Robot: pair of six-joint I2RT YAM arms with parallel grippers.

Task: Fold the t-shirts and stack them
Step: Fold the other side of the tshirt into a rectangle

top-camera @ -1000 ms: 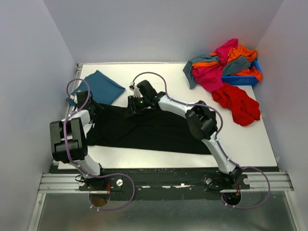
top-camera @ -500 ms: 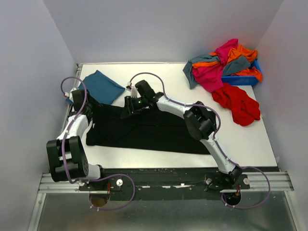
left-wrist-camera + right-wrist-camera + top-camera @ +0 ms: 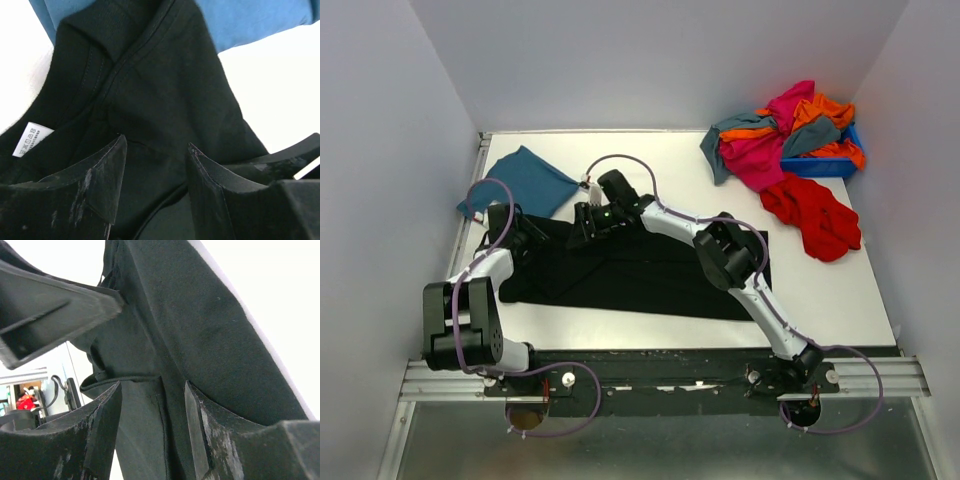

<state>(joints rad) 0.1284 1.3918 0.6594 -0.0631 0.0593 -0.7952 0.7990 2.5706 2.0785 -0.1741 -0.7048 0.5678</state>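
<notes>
A white worktop seen from above, with two robot arms reaching in from its near edge. A black t-shirt lies spread flat across the middle of the worktop, running left to right as a long dark band.

The left arm bends toward the shirt's far left corner. The left jaws stand parted just above the black cloth, with nothing caught between them. From the wrist camera, rumpled black fabric with a seam fills the space beyond the two fingers, and a small white care label shows at the left.

The right arm stretches across the shirt to its far edge, left of centre. The right jaws are also parted, hanging over a fold of the black cloth without gripping it.

A teal-blue t-shirt lies folded at the far left corner, touching the black shirt's corner. At the far right, a heap of magenta, orange and grey-blue t-shirts spills over a small blue bin. A red t-shirt lies crumpled on the worktop just in front of the heap.
</notes>
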